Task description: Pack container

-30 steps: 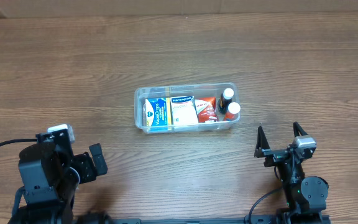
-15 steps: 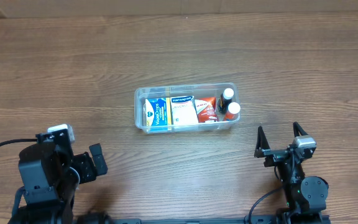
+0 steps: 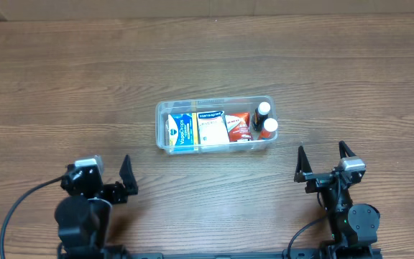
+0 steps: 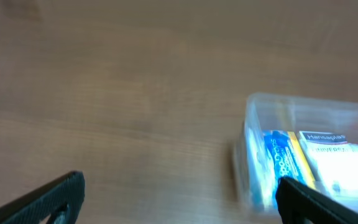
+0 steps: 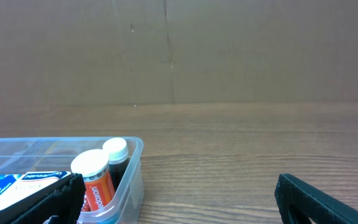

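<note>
The container (image 3: 158,126), a clear shallow tub, sits mid-table. It holds a blue box (image 3: 180,131), a white box (image 3: 212,127), a red packet (image 3: 238,126) and two white-capped bottles (image 3: 264,108). My left gripper (image 3: 99,173) is open and empty, near the front edge, left of and nearer than the tub. Its blurred wrist view shows the open jaws (image 4: 179,202) with the container (image 4: 248,124) ahead on the right. My right gripper (image 3: 322,160) is open and empty, to the tub's near right. In the right wrist view the jaws (image 5: 179,199) are open, with the container (image 5: 132,177) and an orange tube (image 5: 95,180) at left.
A brown cardboard wall (image 5: 166,50) stands beyond the far table edge. Bare wooden tabletop (image 3: 63,86) surrounds the tub. A black cable (image 3: 20,205) runs from the left arm at the front left.
My left arm has shifted right and turned its jaws toward the tub. The right arm and the container have not moved.
</note>
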